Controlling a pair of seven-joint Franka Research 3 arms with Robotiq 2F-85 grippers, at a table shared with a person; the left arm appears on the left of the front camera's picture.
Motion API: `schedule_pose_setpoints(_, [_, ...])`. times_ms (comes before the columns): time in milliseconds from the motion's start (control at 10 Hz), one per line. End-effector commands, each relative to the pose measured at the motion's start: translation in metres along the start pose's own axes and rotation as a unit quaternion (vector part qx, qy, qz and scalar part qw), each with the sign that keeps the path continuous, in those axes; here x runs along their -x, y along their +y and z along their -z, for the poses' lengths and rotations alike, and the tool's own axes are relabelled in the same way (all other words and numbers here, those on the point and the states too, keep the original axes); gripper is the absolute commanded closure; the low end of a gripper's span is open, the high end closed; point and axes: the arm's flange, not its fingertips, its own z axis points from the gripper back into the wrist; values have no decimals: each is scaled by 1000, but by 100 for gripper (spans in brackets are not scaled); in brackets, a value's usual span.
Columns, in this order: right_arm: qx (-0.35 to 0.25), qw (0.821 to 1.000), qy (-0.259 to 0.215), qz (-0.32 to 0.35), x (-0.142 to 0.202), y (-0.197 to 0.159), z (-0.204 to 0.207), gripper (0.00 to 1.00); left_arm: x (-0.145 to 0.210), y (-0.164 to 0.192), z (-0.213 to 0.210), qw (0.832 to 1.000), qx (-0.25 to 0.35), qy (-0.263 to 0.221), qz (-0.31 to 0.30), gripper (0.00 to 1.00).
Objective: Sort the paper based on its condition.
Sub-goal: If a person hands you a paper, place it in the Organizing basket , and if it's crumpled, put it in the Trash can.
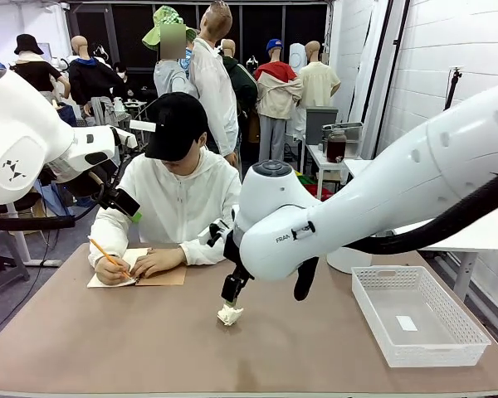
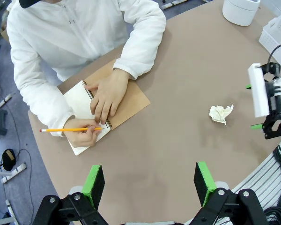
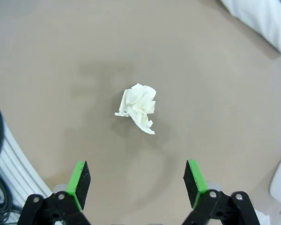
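Tan table (image 3: 215, 70), crumpled paper (image 3: 139, 107) beneath right hand (image 3: 136, 177), axis perhaps diagonal.

Thin cream sheet of the crumpled paper ball (image 3: 138, 108): matt, rough w/ creases. Smooth matt tan table top (image 3: 215, 84), no gloss. Brown kraft-paper cover on notebook (image 2: 133, 101), matt; wire spiral, white paper pgs. Orange pencil (image 2: 61, 130), slight sheen. Person's jacket (image 2: 75, 33): white cloth, soft folds. White perforated plastic basket (image 1: 372, 319). Glossy white shell on right arm (image 1: 432, 157). On left gripper (image 2: 149, 173) & right gripper (image 3: 137, 168): green matt pads (image 2: 94, 180), black body
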Motion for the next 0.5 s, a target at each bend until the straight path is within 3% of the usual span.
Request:
schedule_pose_setpoints(0, [5, 1000, 28, -6, -19, 2, 16, 0, 0, 1, 1, 1000, 1, -2, -2, 0])
schedule_pose_setpoints(400, [-4, 998, 61, -22, -30, -1, 46, 0, 0, 1, 1, 1000, 1, -2, -2, 0])
